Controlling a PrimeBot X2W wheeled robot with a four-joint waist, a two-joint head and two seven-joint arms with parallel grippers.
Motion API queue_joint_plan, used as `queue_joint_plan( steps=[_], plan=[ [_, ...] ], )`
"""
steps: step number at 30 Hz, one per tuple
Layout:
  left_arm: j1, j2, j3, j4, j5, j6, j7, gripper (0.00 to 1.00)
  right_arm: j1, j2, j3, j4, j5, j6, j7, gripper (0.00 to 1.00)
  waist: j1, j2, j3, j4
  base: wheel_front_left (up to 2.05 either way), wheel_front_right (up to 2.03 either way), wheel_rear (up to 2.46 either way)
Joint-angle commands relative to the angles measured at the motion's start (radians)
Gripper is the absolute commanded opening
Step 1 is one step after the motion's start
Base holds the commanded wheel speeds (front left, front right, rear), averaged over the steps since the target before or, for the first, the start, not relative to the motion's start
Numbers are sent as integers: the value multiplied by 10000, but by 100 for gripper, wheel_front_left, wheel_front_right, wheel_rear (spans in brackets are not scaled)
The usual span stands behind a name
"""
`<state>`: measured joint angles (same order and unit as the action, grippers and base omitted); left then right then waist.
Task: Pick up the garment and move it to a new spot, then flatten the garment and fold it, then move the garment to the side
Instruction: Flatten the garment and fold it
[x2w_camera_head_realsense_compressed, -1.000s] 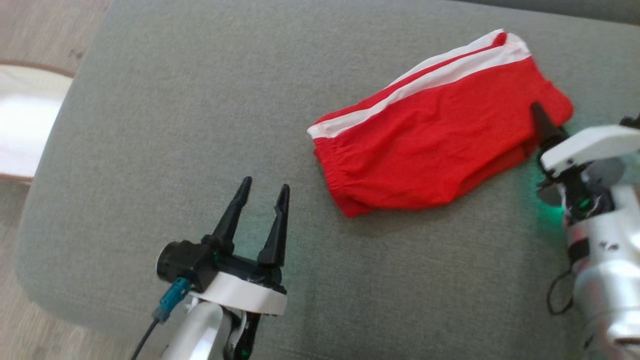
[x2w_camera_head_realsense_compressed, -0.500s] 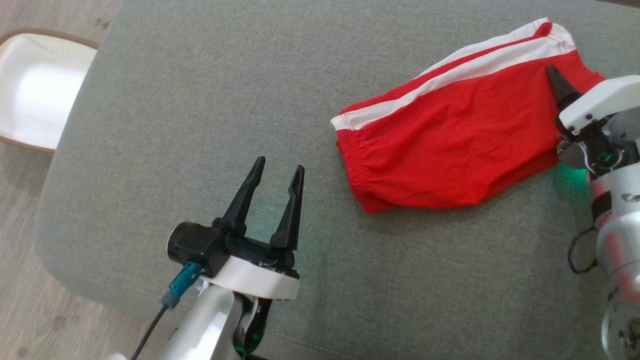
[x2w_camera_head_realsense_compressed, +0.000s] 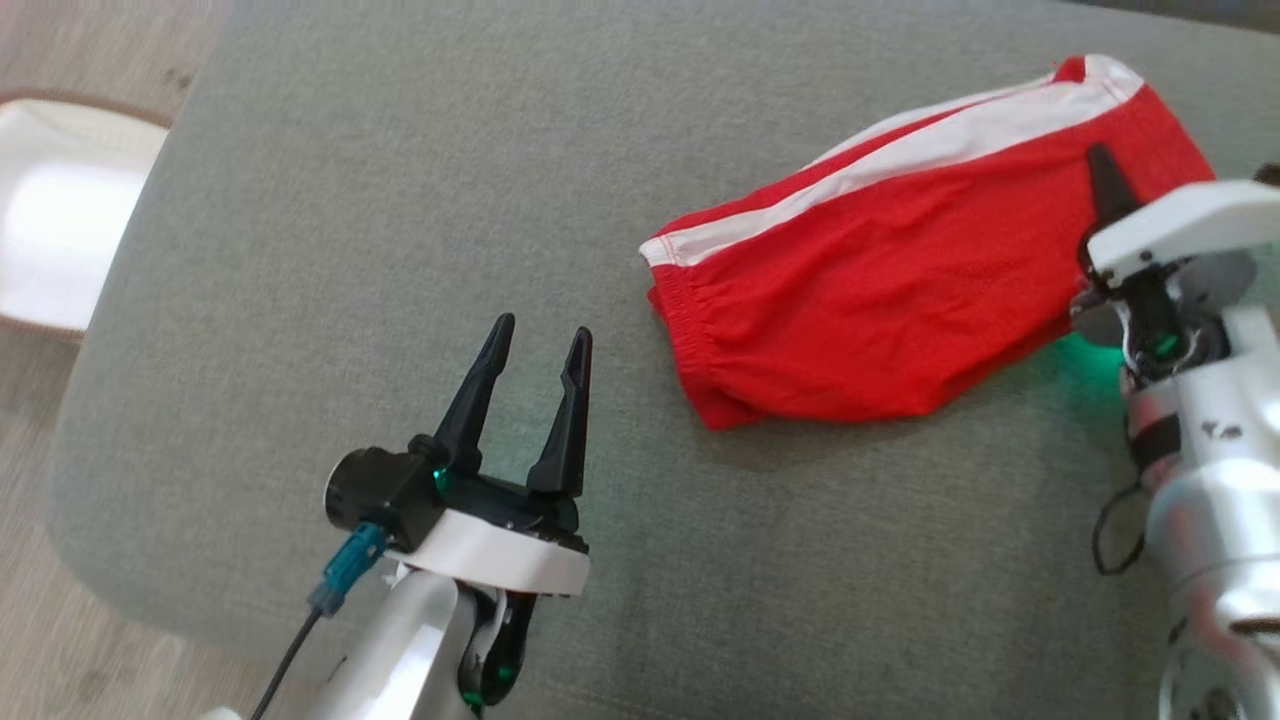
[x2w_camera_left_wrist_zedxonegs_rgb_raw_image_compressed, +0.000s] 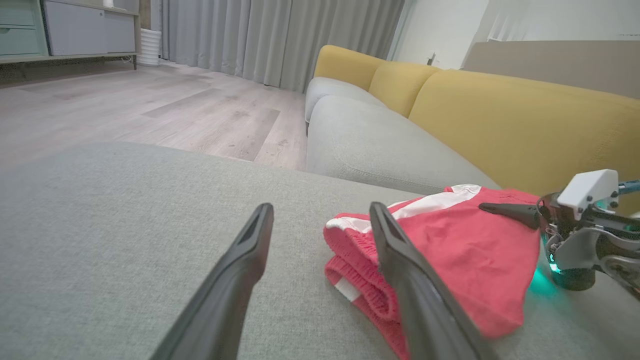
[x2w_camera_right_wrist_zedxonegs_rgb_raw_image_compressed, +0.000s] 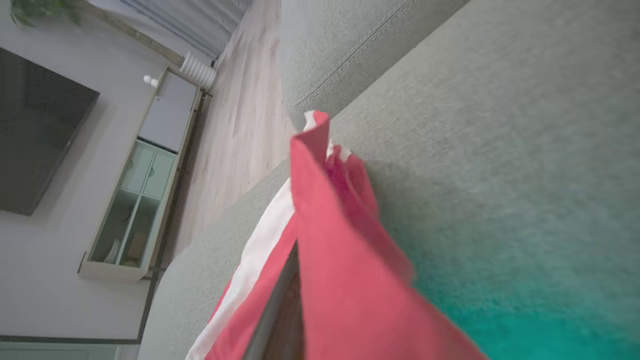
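- Left gripper (x2w_camera_head_realsense_compressed: 544, 327): two long dark tapered fingers spread apart, grasping nothing, hovering above the grey woven cushion (x2w_camera_head_realsense_compressed: 350, 200).
- Garment (x2w_camera_head_realsense_compressed: 860, 300): red mesh-like shorts with white side stripes, lying folded on the cushion's right part. The long axis runs from near-left to far-right in the head view, with the gathered elastic waistband towards the left gripper and the striped edge on the far side.
- Right gripper (x2w_camera_head_realsense_compressed: 1100, 180): clenched on the garment's right end, one finger lying on top of the cloth.
- White, brown-rimmed object (x2w_camera_head_realsense_compressed: 60, 220) on the wood floor at left; its contents cannot be told.
- Yellow sofa back (x2w_camera_left_wrist_zedxonegs_rgb_raw_image_compressed: 500, 115) beyond.
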<state>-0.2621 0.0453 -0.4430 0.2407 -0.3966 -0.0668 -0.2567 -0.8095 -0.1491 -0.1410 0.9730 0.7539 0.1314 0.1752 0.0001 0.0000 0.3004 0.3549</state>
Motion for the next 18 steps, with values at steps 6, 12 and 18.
queue_joint_plan(
  steps=[6,12,18],
  plan=[
    [180,49,604,-220,186,-73,-51,100,1183,54,123,-1020,880,-7,-776,0,-1,0,-561,-631,0,0,0],
    [497,49,891,-127,401,-184,-51,100,2465,20,8,-1936,1279,-7,-1837,0,-1,0,-1059,-1298,0,0,0],
    [694,49,841,-47,566,-329,-51,100,3538,27,174,-2562,807,-7,-2700,0,-1,0,-1321,-1822,0,0,0]
  ],
)
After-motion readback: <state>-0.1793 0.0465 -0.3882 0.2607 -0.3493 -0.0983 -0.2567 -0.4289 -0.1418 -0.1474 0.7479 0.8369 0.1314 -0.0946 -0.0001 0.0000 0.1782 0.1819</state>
